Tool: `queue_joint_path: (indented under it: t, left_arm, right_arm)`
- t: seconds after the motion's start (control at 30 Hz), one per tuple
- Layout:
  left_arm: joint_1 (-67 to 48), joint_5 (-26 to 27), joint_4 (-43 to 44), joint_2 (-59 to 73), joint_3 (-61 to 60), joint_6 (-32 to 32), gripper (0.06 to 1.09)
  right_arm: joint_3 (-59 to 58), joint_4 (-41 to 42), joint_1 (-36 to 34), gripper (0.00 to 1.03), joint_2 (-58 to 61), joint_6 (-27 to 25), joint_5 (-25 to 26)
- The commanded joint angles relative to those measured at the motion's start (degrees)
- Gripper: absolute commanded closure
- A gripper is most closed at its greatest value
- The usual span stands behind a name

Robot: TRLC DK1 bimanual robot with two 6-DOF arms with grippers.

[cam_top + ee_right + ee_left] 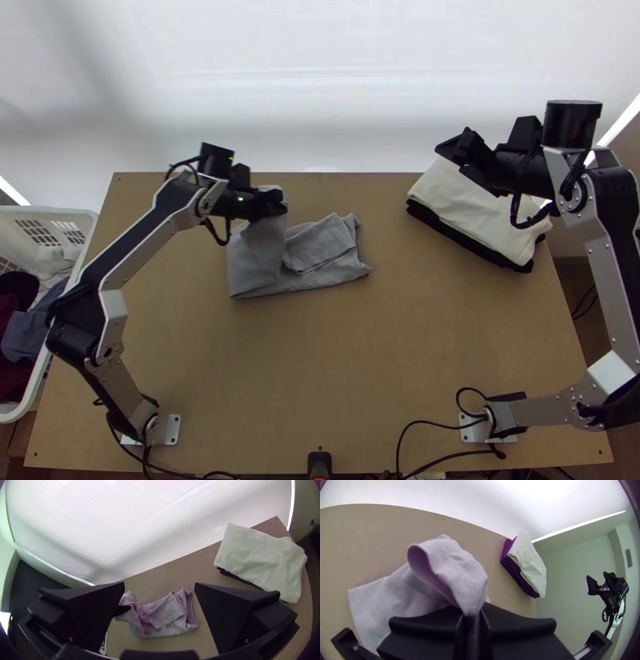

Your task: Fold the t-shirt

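On the light wooden bench, the left gripper pinches a grey, partly folded cloth T-shirt; the right gripper's fingers stand apart.

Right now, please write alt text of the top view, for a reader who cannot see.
Left pincer holds up one side of a grey t-shirt, partly folded on a wooden table. Right pincer is raised near white cloth stacked on black cloth; a laundry basket stands at left.
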Motion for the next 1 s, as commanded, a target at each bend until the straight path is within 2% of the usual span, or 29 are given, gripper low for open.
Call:
queue_joint_path:
  t: [0.0, 0.4, 0.43, 0.47, 0.53, 0.57, 0.73, 0.97]
  left_arm:
    - [-1.99, -0.67, 0.78, 2.92, 3.35, -1.56, 1.05]
    - [-8.05, -1.81, 0.08, 14.88, 14.78, -4.46, 1.04]
    - [-8.58, -1.81, -0.10, 15.76, 15.57, -4.72, 0.97]
    - [-9.11, -1.81, -0.28, 16.28, 16.27, -4.72, 0.77]
    - [-10.16, -1.11, -0.63, 17.78, 18.29, -5.07, 0.13]
    - [-10.42, -1.11, -1.59, 18.39, 19.44, -6.30, 0.10]
    - [-11.48, -1.02, -1.42, 20.06, 25.15, -7.88, 0.10]
    - [-8.14, -1.55, -1.07, 18.57, 26.99, -9.20, 0.10]
  right_arm:
    - [-1.10, 0.49, -0.03, 0.04, -0.32, 0.88, -0.43]
    - [-1.98, 1.28, 0.32, 0.04, 0.47, 0.97, -0.43]
    - [-2.07, 1.28, 0.41, 0.04, 0.47, 0.97, -0.43]
    - [-2.24, 1.28, 0.41, 0.04, 0.47, 0.97, -0.43]
    - [-2.68, 1.28, 0.67, 0.04, 0.38, 0.97, -0.43]
    - [-3.12, 1.28, 0.94, 0.04, 0.38, 0.88, -0.43]
    - [-5.41, 1.28, 2.34, 0.04, 0.03, 0.53, -0.43]
    - [-7.52, 1.45, 3.92, 0.04, 0.03, 0.09, -0.43]
